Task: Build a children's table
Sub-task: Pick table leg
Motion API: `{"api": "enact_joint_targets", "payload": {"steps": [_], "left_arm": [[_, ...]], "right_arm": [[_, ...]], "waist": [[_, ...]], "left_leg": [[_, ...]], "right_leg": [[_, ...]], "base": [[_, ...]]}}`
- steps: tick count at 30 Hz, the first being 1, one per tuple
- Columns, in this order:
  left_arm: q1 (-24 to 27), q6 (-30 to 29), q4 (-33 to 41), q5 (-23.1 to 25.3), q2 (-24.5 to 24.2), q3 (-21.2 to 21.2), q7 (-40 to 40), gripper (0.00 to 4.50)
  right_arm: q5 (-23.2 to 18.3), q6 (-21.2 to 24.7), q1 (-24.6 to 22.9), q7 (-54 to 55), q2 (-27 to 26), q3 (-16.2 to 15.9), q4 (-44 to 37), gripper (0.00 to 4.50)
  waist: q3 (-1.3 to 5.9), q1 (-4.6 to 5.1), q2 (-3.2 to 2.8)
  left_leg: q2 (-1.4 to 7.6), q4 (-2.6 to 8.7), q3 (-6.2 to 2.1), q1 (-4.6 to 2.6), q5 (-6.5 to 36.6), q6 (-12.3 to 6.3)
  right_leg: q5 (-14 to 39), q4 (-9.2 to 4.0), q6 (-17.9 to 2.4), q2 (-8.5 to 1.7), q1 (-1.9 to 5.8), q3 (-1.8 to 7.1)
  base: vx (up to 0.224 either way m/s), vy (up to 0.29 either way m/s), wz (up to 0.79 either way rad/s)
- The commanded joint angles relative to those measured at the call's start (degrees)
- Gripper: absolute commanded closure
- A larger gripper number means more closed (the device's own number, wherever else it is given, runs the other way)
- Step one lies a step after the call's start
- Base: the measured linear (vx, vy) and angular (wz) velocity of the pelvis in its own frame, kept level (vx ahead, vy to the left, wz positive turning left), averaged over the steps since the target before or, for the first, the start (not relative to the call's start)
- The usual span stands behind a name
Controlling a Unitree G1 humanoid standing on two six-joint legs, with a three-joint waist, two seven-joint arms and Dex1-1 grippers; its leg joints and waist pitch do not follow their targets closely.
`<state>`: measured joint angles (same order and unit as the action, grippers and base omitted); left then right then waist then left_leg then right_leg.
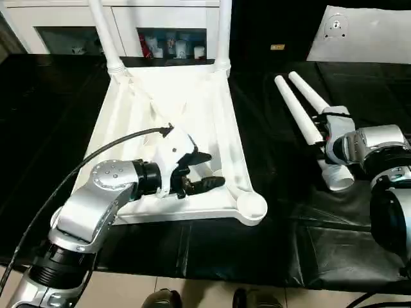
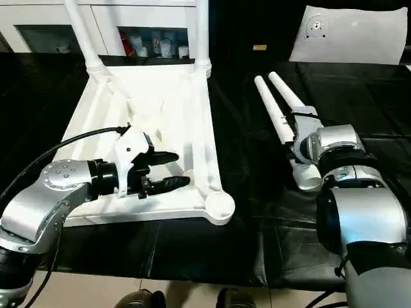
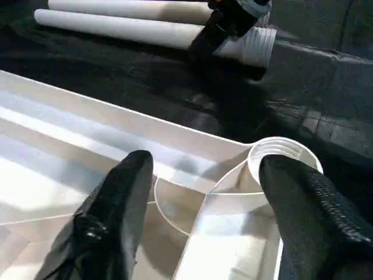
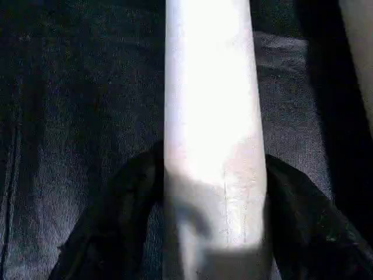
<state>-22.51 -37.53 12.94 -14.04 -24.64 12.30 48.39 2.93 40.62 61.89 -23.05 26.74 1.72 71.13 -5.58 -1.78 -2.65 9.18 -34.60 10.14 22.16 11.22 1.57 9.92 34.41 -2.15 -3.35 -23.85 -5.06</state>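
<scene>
Tabletop (image 1: pixel 221 128) under the spread left hand (image 1: pixel 204 172); right hand (image 4: pixel 213 233) tilted down, clasping a leg (image 4: pixel 210 116).

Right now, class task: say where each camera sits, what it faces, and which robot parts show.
Eye views: head, facing down at the tabletop; silver forearms and left gripper show.
Left wrist: faces a corner socket between its fingers; shares the loose legs with the head.
Right wrist: along a leg between its fingers.
</scene>
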Motion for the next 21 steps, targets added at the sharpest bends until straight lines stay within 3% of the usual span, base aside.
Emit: {"api": "enact_joint_targets", "payload": {"steps": [1,5,8,9,12,14,15,17,18,19,20,21], "left_arm": [[-0.7,-0.6,1.3,-0.7,-0.4,0.6,0.0,0.92],[-0.7,-0.4,1.3,-1.1,0.1,0.0,-0.4,0.59],[-0.5,-0.4,1.0,-1.2,1.0,-0.8,-1.6,0.4],[-0.4,-0.3,1.0,-1.2,1.2,-1.0,-2.0,0.26],[-0.6,0.3,0.0,-0.4,2.6,-1.9,-4.5,0.09],[-1.7,2.1,-2.3,1.2,4.6,-3.3,-8.7,0.0],[-2.0,2.2,-2.7,1.3,4.9,-3.6,-9.2,0.0],[-3.4,2.1,-4.1,0.4,7.0,-5.9,-12.1,0.0],[-3.4,2.1,-4.1,0.4,7.0,-5.9,-12.1,0.0],[-5.2,1.9,-5.1,-1.1,9.4,-8.4,-14.9,0.0],[-6.5,2.1,-5.8,-1.6,11.0,-10.0,-17.2,0.0],[-8.4,1.3,-6.7,-3.3,13.7,-12.6,-20.3,0.0]], "right_arm": [[0.2,0.3,0.4,-0.8,0.2,-0.4,0.3,2.1],[-1.5,0.8,0.2,-0.4,0.1,1.2,-0.6,2.47],[-4.2,1.1,-0.1,0.3,0.2,4.2,-2.8,2.58],[-4.9,1.1,-0.2,0.5,0.2,4.9,-3.5,2.62],[-7.4,0.1,-1.2,0.3,-0.1,7.7,-6.9,2.64],[-12.7,-3.4,-4.8,-0.5,-2.2,12.9,-16.0,2.64],[-13.8,-4.1,-5.6,-0.8,-2.7,13.8,-18.0,2.64],[-19.8,-6.2,-10.4,-2.2,-6.1,18.6,-29.6,2.64],[-19.8,-6.2,-10.4,-2.2,-6.1,18.6,-29.6,2.64],[-25.7,-2.4,-14.4,-2.9,-9.5,22.2,-39.5,2.64],[-28.3,-0.9,-16.5,-3.1,-11.4,23.4,-44.2,2.64],[-30.5,-2.3,-19.8,-3.8,-13.9,23.4,-50.0,2.64]], "waist": [[3.97,0.09,0.37],[4.05,0.05,0.22],[4.13,-0.03,0.0],[4.24,-0.12,-0.28],[4.36,-0.17,-0.06],[4.24,-0.27,-0.21],[4.41,-0.42,-0.29],[4.73,-0.57,-0.48],[4.87,-0.6,-0.36],[4.66,-0.6,-0.45],[4.81,-0.73,-0.54],[4.82,-0.84,-0.58]], "left_leg": [[3.81,3.04,-0.99,-0.74,5.2,-5.18],[3.87,3.04,-1.01,-0.83,5.3,-4.93],[3.88,3.0,-1.02,-0.77,5.2,-5.15],[3.88,2.93,-1.12,-0.76,5.0,-5.18],[3.8,2.77,-1.08,-0.65,4.2,-5.89],[3.65,2.75,-0.95,-0.51,3.9,-6.75],[3.71,2.66,-0.98,-0.56,3.8,-7.18],[3.71,2.61,-1.15,-0.63,2.5,-7.77],[3.78,2.58,-1.18,-0.68,1.7,-8.18],[3.57,2.72,-1.12,-0.61,1.2,-8.8],[3.72,2.6,-1.09,-0.78,1.5,-8.92],[3.77,2.64,-1.17,-0.73,1.3,-9.24]], "right_leg": [[8.6,-3.33,-16.5,-4.83,3.8,3.31],[8.5,-3.31,-16.5,-4.83,3.8,3.32],[7.0,-3.24,-16.7,-4.78,3.91,3.3],[6.6,-3.05,-16.8,-4.82,4.0,3.26],[5.7,-3.02,-16.8,-4.83,4.13,3.26],[6.0,-3.38,-16.2,-4.76,4.1,3.26],[6.0,-3.42,-15.2,-4.94,4.17,3.26],[5.2,-3.16,-15.0,-4.91,4.19,3.1],[4.3,-3.06,-14.8,-4.92,4.13,3.13],[4.3,-3.38,-14.9,-4.58,4.15,3.1],[4.3,-3.28,-14.7,-4.8,4.07,3.16],[4.3,-3.46,-14.5,-4.7,4.08,3.08]], "base": [[0.0,0.0,0.0],[0.0,0.0,0.0],[0.0,0.0,0.0],[0.0,0.0,0.0],[0.0,0.0,0.0],[0.0,0.0,0.0],[0.0,0.0,0.0],[0.0,0.0,0.0],[0.0,0.0,0.0],[0.0,0.0,0.0],[0.0,0.0,0.0],[0.0,0.0,0.0]]}}
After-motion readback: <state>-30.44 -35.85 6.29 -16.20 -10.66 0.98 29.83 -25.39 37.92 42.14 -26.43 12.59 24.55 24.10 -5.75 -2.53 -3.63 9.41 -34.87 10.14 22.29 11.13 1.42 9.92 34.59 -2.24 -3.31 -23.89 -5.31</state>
